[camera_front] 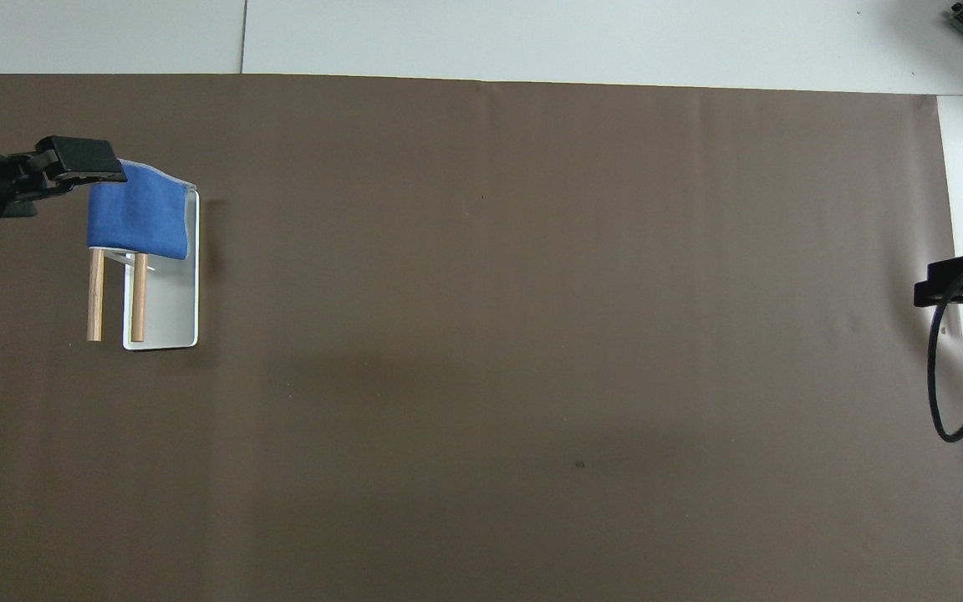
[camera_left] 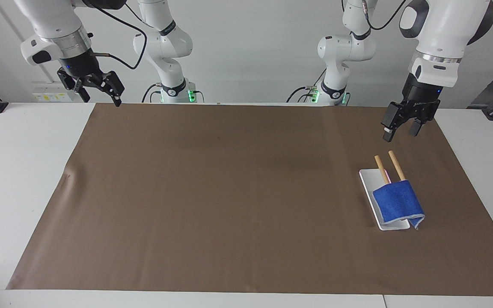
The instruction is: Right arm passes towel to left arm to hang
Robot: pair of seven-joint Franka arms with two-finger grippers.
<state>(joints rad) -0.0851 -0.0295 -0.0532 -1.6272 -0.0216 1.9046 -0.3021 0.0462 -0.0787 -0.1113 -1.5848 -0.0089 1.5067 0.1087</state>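
Blue terry, the towel (camera_left: 398, 201) hangs draped over the two wooden rods (camera_left: 396, 164) of a small rack whose white base (camera_left: 368, 179) sits on the brown sheet (camera_left: 229, 192) at the left arm's end of the worktop (camera_left: 24, 145); it covers the rods' ends farther from the robots, one corner drooping down to the sheet, while the bare ends of the rods point toward the robots. The left end effector (camera_left: 405, 128) hangs in the air above the sheet, clear of the rods' bare ends and touching nothing; its fingers are spread apart and hold nothing, with open space between them and the rack. In the overhead view the left end effector (camera_front: 72, 159) shows only in part at the edge, overlapping the towel (camera_front: 139, 219) by sight alone, and the rods (camera_front: 118, 293) and base (camera_front: 168, 301) lie uncovered. The right arm waits at its own end of the worktop; the right end effector (camera_left: 101, 92) is raised near the middle of the sheet's edge there, fingers spread and empty; from overhead only the tip of the right end effector (camera_front: 962, 280) shows.
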